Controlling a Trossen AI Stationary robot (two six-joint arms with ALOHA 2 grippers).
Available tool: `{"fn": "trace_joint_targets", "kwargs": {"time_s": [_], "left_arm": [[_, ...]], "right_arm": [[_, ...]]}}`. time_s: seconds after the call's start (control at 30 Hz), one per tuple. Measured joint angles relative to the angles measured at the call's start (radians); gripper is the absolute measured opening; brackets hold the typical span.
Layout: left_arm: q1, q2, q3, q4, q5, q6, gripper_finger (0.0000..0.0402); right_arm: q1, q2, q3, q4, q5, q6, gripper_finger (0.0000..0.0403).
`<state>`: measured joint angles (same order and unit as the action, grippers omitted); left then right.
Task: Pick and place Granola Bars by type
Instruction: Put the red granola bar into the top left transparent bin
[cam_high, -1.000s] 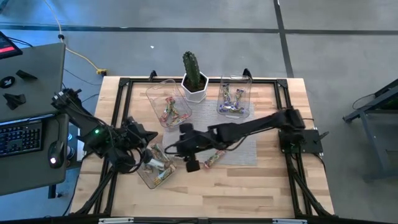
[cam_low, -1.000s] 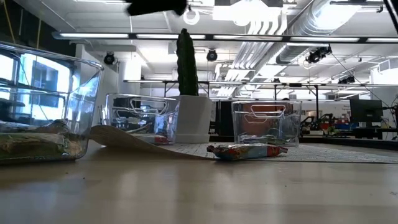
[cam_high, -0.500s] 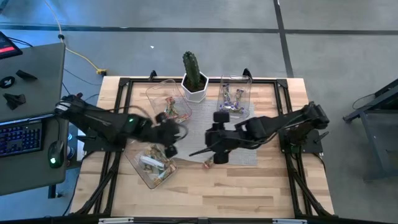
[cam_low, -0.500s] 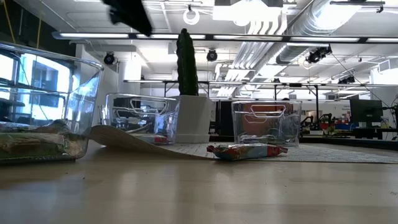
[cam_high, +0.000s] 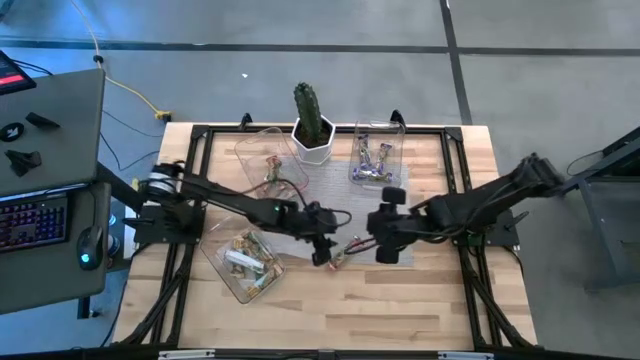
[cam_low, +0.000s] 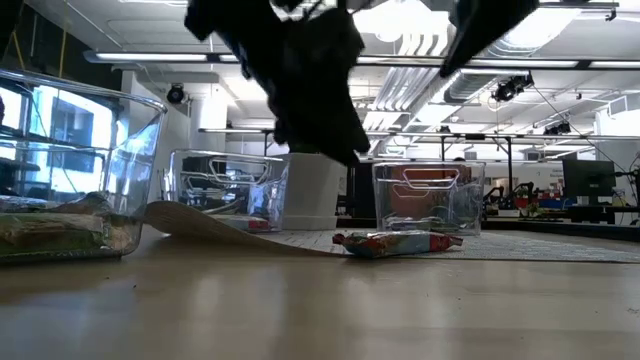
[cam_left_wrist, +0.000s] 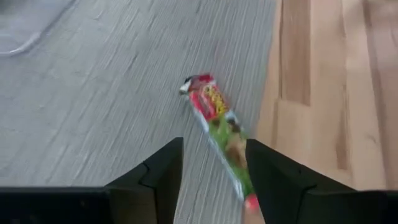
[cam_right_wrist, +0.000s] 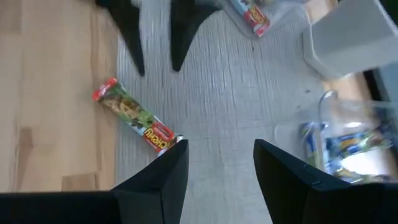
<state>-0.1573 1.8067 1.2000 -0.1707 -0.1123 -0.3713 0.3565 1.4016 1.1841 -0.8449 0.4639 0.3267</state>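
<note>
One granola bar (cam_high: 345, 250) in a red and green wrapper lies flat at the grey mat's near edge, also seen in the low view (cam_low: 395, 242). My left gripper (cam_high: 327, 253) hovers open just above it; in its wrist view the granola bar (cam_left_wrist: 221, 127) runs out from between the fingertips (cam_left_wrist: 214, 180). My right gripper (cam_high: 380, 240) stands open to the bar's right, and its wrist view (cam_right_wrist: 217, 168) shows the same granola bar (cam_right_wrist: 137, 115). Neither gripper touches the bar.
Three clear tubs hold sorted bars: near left (cam_high: 245, 268), far left (cam_high: 270, 172) and far right (cam_high: 375, 160). A cactus in a white pot (cam_high: 312, 128) stands between the far tubs. Bare wood lies along the near edge (cam_high: 400, 310).
My left gripper has swung from the near-left tub toward the table's right and come down over the bar on the mat. My right gripper has drawn back from the bar toward the table's right edge. The bar has stayed where it was.
</note>
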Motion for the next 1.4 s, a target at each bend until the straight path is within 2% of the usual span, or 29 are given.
{"fn": "trace_joint_targets", "kwargs": {"time_s": [0.17,0.37,0.5,0.63,0.77,0.9,1.0,1.17,1.27,1.4], "left_arm": [[0.0,0.085,0.006,0.11,-0.001,-0.026,0.0172],[-0.003,0.138,0.005,0.15,0.0,-0.034,0.0172],[-0.026,0.179,0.005,0.164,0.024,-0.056,0.0172],[-0.046,0.208,0.005,0.175,-0.017,-0.061,0.0172],[-0.047,0.219,0.006,0.189,-0.026,-0.061,0.0172],[-0.046,0.218,0.006,0.183,-0.019,-0.088,0.0172],[-0.046,0.218,0.006,0.185,-0.012,-0.098,0.0172],[-0.046,0.218,0.006,0.188,0.02,-0.108,0.0169],[-0.046,0.219,0.006,0.188,0.031,-0.135,0.0149],[-0.046,0.218,0.006,0.195,0.033,-0.161,0.0096]], "right_arm": [[0.0,-0.166,-0.275,0.287,0.01,0.058,0.0165],[-0.005,-0.299,-0.592,0.755,0.101,0.009,0.0165],[-0.012,-0.338,-0.782,1.085,0.109,-0.086,0.0165],[-0.021,-0.342,-0.939,1.354,0.125,-0.178,0.0165],[-0.024,-0.342,-1.07,1.564,0.177,-0.176,0.0165],[-0.024,-0.343,-1.172,1.689,0.192,-0.083,0.0165],[-0.024,-0.341,-1.174,1.635,0.191,-0.042,0.0165],[-0.024,-0.334,-1.174,1.638,0.191,-0.077,0.0165],[-0.024,-0.334,-1.174,1.637,0.191,-0.081,0.0165],[-0.024,-0.334,-1.173,1.636,0.172,-0.081,0.0165]]}}
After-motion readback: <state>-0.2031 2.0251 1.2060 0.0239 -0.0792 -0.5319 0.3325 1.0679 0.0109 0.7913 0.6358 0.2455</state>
